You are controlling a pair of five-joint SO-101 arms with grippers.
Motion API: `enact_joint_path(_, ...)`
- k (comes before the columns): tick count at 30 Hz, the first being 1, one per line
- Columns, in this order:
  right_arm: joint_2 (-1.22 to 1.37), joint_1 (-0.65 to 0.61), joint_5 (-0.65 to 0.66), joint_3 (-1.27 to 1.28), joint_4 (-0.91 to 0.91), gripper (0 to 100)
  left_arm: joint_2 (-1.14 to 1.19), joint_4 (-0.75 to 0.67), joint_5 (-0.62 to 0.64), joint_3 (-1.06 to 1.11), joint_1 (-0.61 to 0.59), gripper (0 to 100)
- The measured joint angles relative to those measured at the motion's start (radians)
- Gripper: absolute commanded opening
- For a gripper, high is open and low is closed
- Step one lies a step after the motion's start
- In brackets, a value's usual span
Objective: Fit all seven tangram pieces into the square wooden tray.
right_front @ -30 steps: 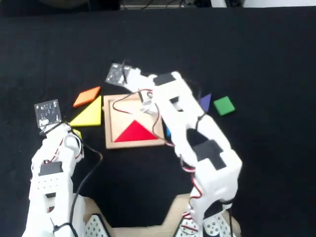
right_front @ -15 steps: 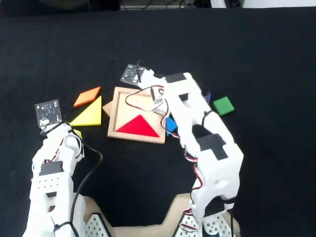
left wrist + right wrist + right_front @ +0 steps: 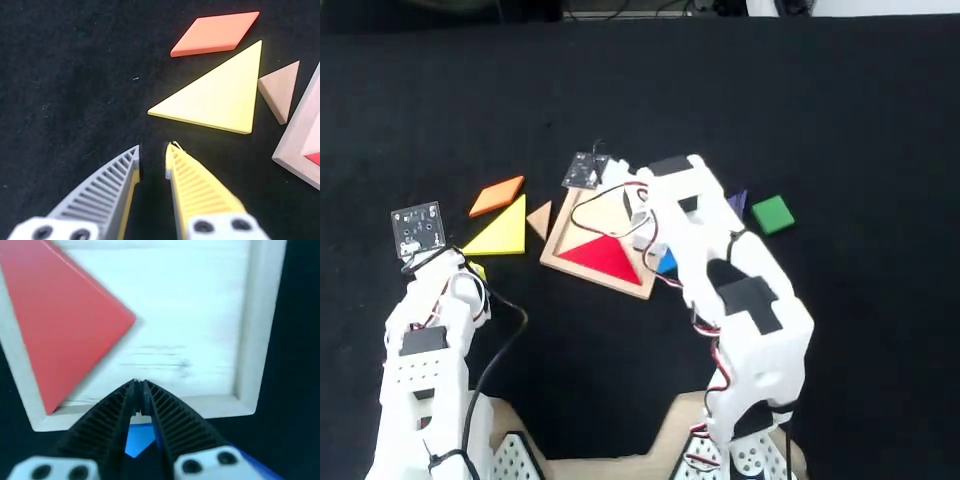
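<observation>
At the middle of the table, the square wooden tray now sits skewed. A second ago its edges ran straight across the high view; now one corner points toward the arms' bases. The turn exposes a small wood-coloured triangle just beside the tray's left edge. The right arm has swung with the tray and stays bent over its right side, while the left arm has not stirred.

The right gripper has its fingers pressed together. Its tip sits over the inner edge of the tray's rim. It seems to be nudging the frame rather than carrying anything, though the contact itself is hard to make out. For the task this is a setback in neatness only. No piece has gone in or come out, but the tray is now askew to the pieces still waiting.

The tray holds one piece, the large red triangle, lying flat against the edge nearest the arms. The rest of the floor is bare wood.

The other six pieces lie on the black cloth:
- The blue piece is just outside the tray's right rim, under the right arm.
- The large yellow triangle and the orange parallelogram are to the left, near the wooden triangle.
- The purple piece and the green square are well off to the right.

The left gripper hovers near the yellow triangle's point, its fingers a narrow gap apart and empty.
</observation>
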Motion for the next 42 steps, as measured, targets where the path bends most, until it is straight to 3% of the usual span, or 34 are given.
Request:
enact_joint_path(4, -0.061, -0.017, -0.014, -0.031, -0.006, 1.1, 0.000, 0.000, 0.000, 0.000, 0.000, 10)
enact_joint_path(9, -0.029, -0.091, -0.127, -0.092, -0.086, 1.1, 0.000, 0.000, 0.000, 0.000, 0.000, 10)
enact_joint_path(16, 0.180, -0.170, -0.138, -0.216, -0.092, 1.1, 0.000, 0.000, 0.000, 0.000, 0.000, 10)
enact_joint_path(27, 0.219, -0.235, -0.138, -0.288, -0.095, 1.1, 0.000, 0.000, 0.000, 0.000, 0.000, 10)
enact_joint_path(42, 0.210, -0.351, -0.140, -0.252, 0.115, 1.1, 0.000, 0.000, 0.000, 0.000, 0.000, 10)
